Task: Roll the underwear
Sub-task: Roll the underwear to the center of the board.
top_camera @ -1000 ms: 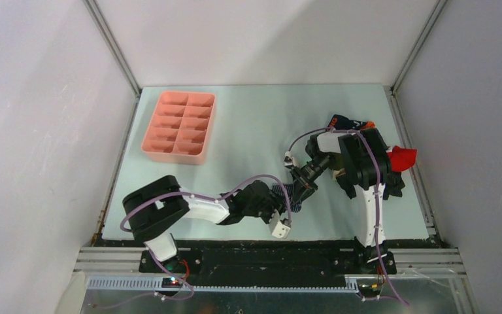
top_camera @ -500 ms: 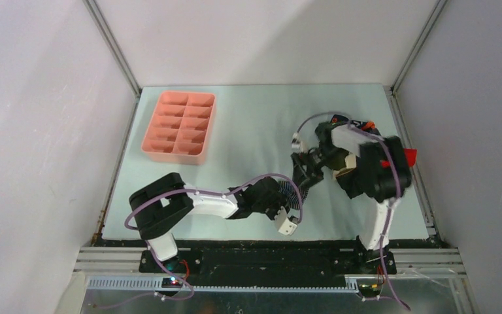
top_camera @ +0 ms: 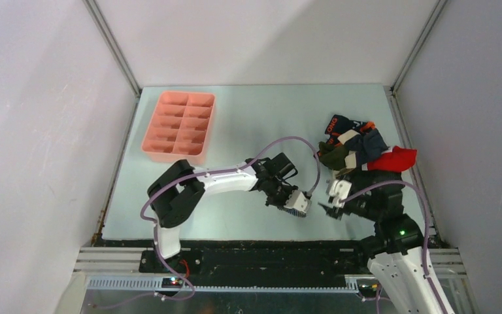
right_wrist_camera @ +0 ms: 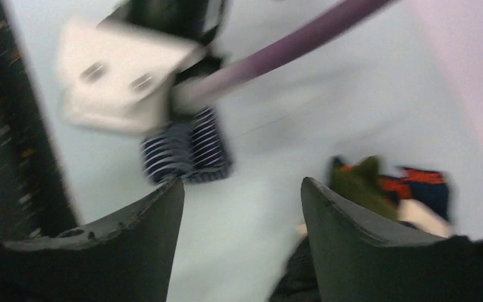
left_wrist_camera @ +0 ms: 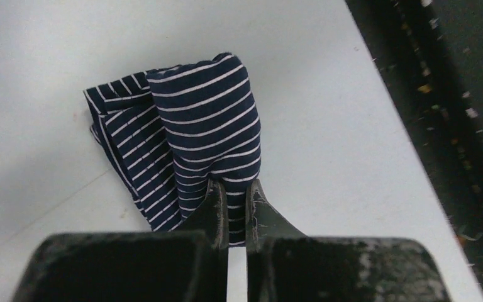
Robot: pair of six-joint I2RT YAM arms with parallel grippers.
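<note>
Over the table (top_camera: 248, 111), the left hand (left_wrist_camera: 236, 189) pinches the striped underwear (left_wrist_camera: 188, 132) by one edge; right hand (right_wrist_camera: 242, 185) spread.

No text clear enough to read. Only some orange letters on the black waistband (top_camera: 331, 129) of one brief in the underwear pile (top_camera: 359, 147) at the right side of the worktop (top_camera: 248, 118), too small and blurred to spell out.

Pale blue-green table (top_camera: 255, 118) between plain white walls (top_camera: 255, 39), metal corner rails (top_camera: 113, 49), soft even light.
</note>
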